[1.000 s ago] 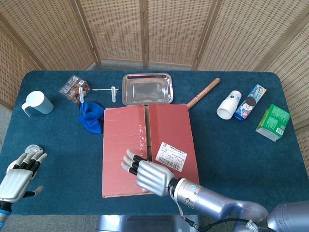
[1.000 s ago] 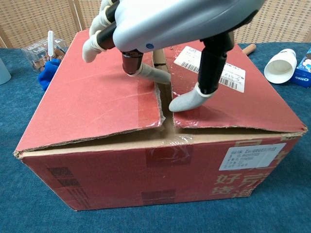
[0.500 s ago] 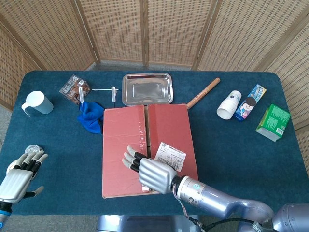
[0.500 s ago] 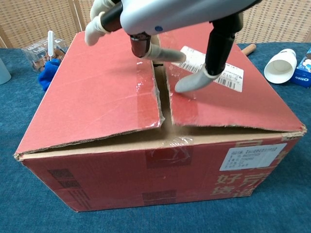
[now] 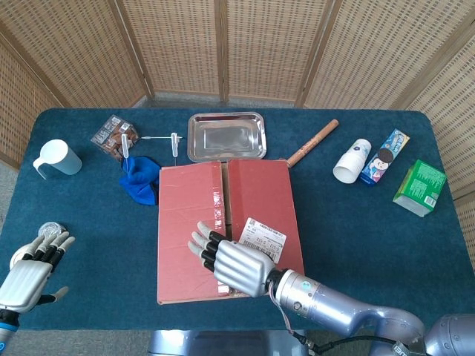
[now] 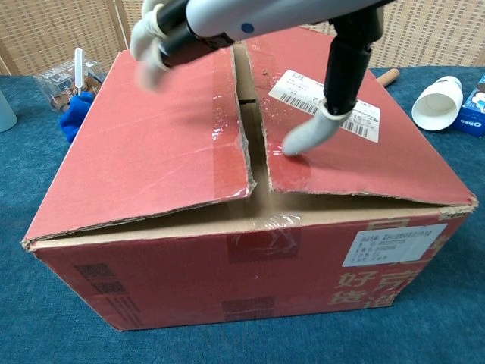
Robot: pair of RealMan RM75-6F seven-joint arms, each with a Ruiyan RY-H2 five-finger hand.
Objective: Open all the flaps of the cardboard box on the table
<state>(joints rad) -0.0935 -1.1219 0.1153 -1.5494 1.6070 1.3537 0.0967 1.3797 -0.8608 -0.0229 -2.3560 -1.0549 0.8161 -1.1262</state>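
Right robot hand (image 5: 236, 265) spread over the red cardboard box (image 5: 189, 237), flaps nearly flat.
Fingers apart, gripping nothing; in the chest view, thumb tip (image 6: 303, 137) touching the right flap (image 6: 356, 152) just beside the centre seam, other fingers blurred above the left flap (image 6: 159, 144). Left robot hand (image 5: 26, 274) at the near left edge of the dark blue table (image 5: 364, 237), fingers apart, holding nothing. Box in the middle of the table, towards the near edge, with a narrow gap showing along the seam. White shipping label with barcode (image 5: 261, 239) on the right flap, print too small to read; tan-gold Chinese characters and a second white label (image 6: 398, 243) on the near side wall. "OREO" legible on the blue packet (image 6: 474, 106) at far right, beside a white paper cup on its side (image 5: 352, 161).
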